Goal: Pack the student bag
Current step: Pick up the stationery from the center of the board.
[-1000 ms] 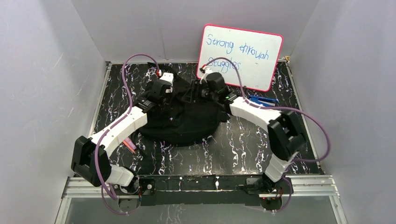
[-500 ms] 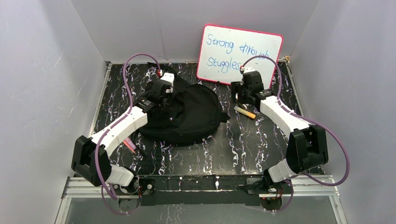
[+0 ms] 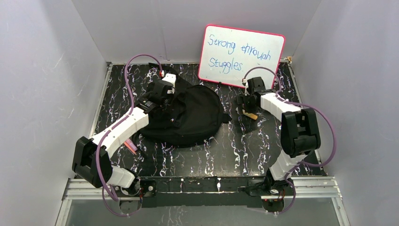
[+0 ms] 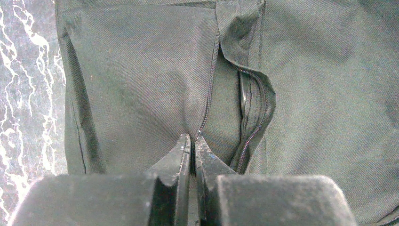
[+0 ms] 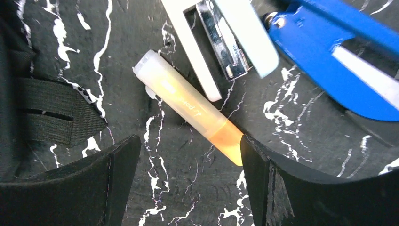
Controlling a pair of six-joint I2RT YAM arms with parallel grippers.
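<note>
The student bag (image 3: 190,117), a black backpack, lies flat at the table's middle left. My left gripper (image 3: 162,94) sits on its far left part. In the left wrist view the left gripper (image 4: 193,141) is shut on the bag's fabric (image 4: 141,70) at the end of a zip line, beside a partly open zip (image 4: 256,122). My right gripper (image 3: 247,109) is open and empty, low over an orange and white marker (image 3: 251,115) to the right of the bag. In the right wrist view the marker (image 5: 188,106) lies just ahead of the right gripper (image 5: 190,150), its orange end touching the right finger.
A whiteboard (image 3: 242,56) with writing leans on the back wall. A white stapler-like item (image 5: 226,33) and a blue tool (image 5: 339,52) lie just beyond the marker. A bag strap (image 5: 51,117) lies to its left. Pink pens (image 3: 131,147) lie by the left arm.
My right arm has swung from over the bag to the right and come down over the marker. The left gripper and the bag have stayed put.
</note>
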